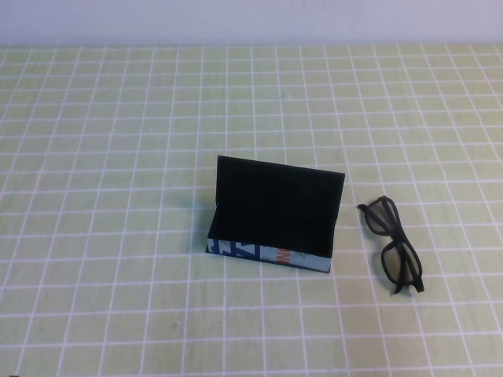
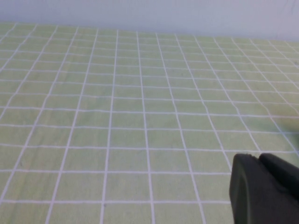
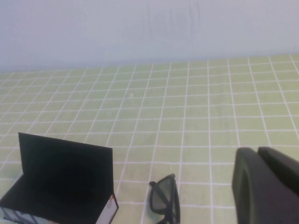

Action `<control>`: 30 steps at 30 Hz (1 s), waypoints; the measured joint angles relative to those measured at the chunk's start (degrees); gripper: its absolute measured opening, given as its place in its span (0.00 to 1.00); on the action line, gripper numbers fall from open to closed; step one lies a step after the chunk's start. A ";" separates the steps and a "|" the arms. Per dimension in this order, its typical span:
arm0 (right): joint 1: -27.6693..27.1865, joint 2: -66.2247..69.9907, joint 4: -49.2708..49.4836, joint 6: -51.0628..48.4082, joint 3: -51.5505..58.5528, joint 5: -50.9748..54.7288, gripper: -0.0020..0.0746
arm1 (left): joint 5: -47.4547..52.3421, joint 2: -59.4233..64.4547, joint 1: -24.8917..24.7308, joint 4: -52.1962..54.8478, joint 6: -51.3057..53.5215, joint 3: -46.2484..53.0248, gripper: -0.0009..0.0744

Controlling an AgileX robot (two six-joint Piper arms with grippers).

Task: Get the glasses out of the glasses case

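The glasses lie right of the open glasses case: light, scratch-prone; grasp the bridge. Left gripper and right gripper are parked near.

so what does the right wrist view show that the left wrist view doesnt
Only the right wrist view shows the glasses case, standing open with its lid up, and the glasses lying on the cloth beside it, outside the case. It also shows the right gripper at the picture's edge, pulled back from both.

Only the left wrist view shows the left gripper, over bare cloth with no object near it.

Both share the green checked tablecloth and the pale wall behind it.
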 joint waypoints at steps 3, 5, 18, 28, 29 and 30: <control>0.00 0.00 0.00 -0.13 0.00 0.00 0.01 | 0.00 0.00 0.00 -0.37 0.00 0.00 0.01; 0.00 0.00 0.00 -0.13 0.00 0.00 0.01 | 0.00 0.00 0.00 -0.39 0.00 0.00 0.01; 0.00 0.00 0.00 -0.15 0.00 0.00 0.01 | 0.11 -0.12 0.00 -0.61 0.00 0.00 0.01; -1.10 -12.03 -5.32 -0.15 10.63 -8.02 0.01 | 0.21 -0.12 0.00 -0.61 0.00 0.00 0.01; -1.11 -13.68 -5.32 -0.15 13.20 -9.31 0.01 | 0.21 -0.12 0.00 -0.61 0.00 0.00 0.01; -1.11 -15.67 -5.32 -0.15 15.88 -10.99 0.01 | 0.21 -0.12 0.00 -0.61 0.00 0.00 0.01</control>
